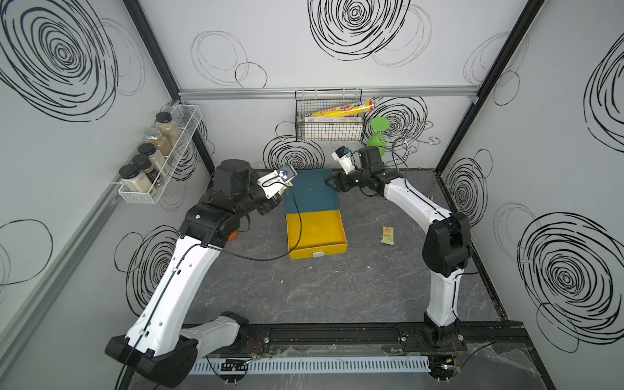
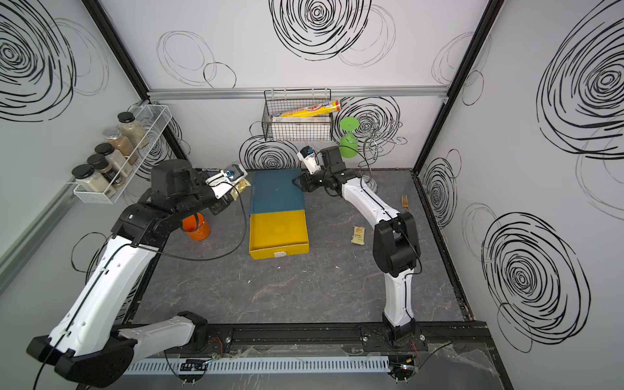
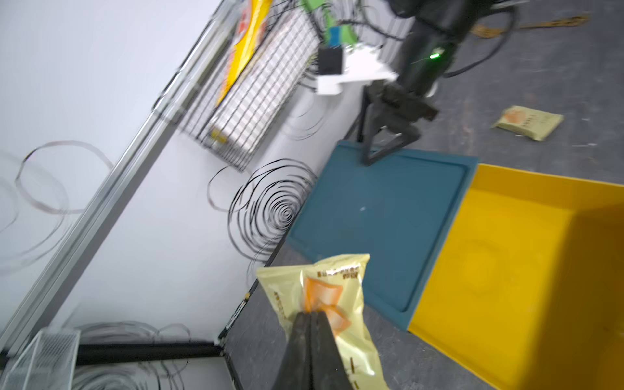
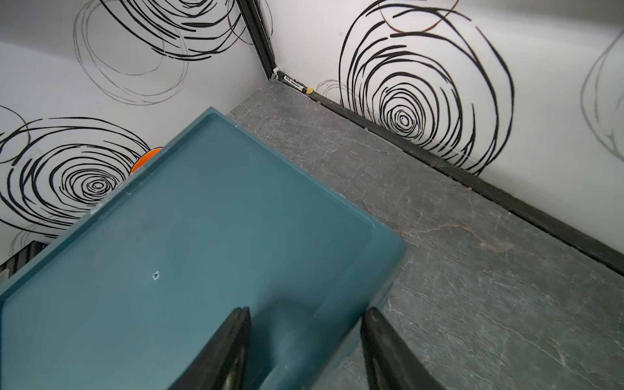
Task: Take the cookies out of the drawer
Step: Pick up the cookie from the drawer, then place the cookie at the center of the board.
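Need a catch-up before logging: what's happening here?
The left pincer is shut on a pale yellow snack packet with orange print, held beside the blue plastic case. The right pincer sits open over that case's back corner. The yellow plastic drawer is pulled out and looks empty; a matching packet lies on the grey table.

Around me: white walls (image 1: 270, 40) scrawled with black spirals, joined by black corner posts (image 1: 153, 50); an aluminium rail (image 1: 236, 92) crosses the back wall; below me lies a grey, marble-veined surface (image 1: 337, 287) under even light.
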{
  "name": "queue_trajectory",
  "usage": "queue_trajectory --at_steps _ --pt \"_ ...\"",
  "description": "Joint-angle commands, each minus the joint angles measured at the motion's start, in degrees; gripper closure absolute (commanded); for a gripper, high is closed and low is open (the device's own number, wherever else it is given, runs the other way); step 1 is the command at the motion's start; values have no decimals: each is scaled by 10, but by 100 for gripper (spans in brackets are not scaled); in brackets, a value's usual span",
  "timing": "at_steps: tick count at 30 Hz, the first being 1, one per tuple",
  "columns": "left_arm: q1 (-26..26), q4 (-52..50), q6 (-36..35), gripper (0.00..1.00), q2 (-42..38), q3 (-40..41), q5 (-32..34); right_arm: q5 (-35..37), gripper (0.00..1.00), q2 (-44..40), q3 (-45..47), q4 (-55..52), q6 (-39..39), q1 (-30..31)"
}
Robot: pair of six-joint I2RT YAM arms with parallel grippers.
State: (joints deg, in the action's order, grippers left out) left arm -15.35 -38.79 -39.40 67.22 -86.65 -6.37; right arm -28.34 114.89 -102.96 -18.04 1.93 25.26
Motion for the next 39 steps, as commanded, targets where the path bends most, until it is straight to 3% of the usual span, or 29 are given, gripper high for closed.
queue_trajectory --at_steps 1,3,14,25,30,32,34,36,38,39 --pt "66 64 88 100 12 22 -18 42 44 27 27 -80 25 -3" --pt "101 73 120 100 22 37 -38 41 43 27 28 -80 26 -2" --pt "178 152 245 100 91 212 -82 45 43 17 36 -81 30 -2" --pt "182 205 281 100 186 318 -120 47 43 16 38 -81 28 -3" --pt "181 236 299 99 212 352 -79 51 43 12 43 -84 30 -3" --pt "182 240 306 82 220 353 -70 52 42 12 43 -84 31 -3" --pt "181 239 311 73 228 347 -73 52 42 13 40 -85 29 -2" --pt "181 240 314 47 229 344 -64 50 41 13 39 -85 28 -2" --pt "179 237 315 34 225 341 -56 46 40 11 39 -85 27 -3" --pt "179 236 315 21 217 339 -56 44 39 10 40 -85 25 -2"
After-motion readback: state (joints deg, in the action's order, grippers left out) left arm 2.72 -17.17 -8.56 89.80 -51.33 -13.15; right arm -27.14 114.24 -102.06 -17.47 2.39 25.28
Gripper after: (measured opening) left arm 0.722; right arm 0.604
